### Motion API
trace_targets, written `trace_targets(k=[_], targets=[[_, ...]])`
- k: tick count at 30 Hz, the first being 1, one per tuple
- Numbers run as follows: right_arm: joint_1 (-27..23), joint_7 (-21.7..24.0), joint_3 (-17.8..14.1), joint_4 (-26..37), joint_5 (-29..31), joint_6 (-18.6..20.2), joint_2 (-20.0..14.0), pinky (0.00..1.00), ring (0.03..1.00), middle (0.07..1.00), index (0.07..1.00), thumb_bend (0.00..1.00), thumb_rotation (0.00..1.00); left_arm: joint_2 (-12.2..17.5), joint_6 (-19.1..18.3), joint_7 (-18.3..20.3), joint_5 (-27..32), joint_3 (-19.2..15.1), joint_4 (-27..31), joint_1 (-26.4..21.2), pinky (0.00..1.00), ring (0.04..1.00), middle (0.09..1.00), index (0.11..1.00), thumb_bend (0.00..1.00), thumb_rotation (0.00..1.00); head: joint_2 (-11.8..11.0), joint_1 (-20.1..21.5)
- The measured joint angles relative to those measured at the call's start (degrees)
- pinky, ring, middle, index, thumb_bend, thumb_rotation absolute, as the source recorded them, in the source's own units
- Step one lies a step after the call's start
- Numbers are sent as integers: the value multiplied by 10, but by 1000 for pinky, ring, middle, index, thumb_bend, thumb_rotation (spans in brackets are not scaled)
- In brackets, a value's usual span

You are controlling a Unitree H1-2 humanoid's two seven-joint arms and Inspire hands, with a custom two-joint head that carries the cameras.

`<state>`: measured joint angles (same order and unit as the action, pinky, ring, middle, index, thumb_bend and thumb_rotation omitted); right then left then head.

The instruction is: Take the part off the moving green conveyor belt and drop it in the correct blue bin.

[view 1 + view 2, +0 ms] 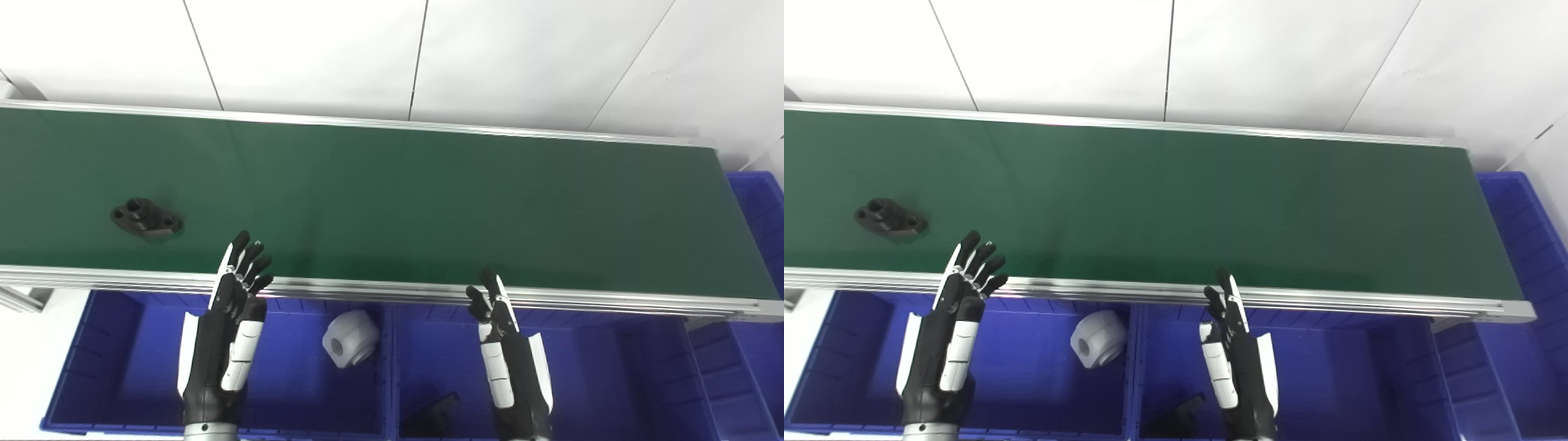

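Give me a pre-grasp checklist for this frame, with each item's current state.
1. Black flanged part lies on the green belt: ok.
2. Left hand open and empty: ok.
3. Right hand holds nothing: ok.
4. Left hand over the part: not ok, it is beside it, at the near rail.
5. Matching bin known: left bin holds a white part, middle bin a black one: ok.
6. Belt direction: cannot tell.

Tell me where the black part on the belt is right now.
The black part lies on the green conveyor belt toward its left end, near the front rail, just up and left of the left hand, which isn't touching it.
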<state>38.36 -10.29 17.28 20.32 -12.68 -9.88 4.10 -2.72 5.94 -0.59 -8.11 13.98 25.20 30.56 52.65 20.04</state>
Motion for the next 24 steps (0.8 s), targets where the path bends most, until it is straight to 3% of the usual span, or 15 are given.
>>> trace_targets(k=[24], targets=[[0, -3, 0, 0, -2, 0, 0, 911, 918, 980, 979, 710, 1000, 0, 1, 0, -5, 2, -2, 3, 832, 872, 913, 943, 485, 875, -10, -18]])
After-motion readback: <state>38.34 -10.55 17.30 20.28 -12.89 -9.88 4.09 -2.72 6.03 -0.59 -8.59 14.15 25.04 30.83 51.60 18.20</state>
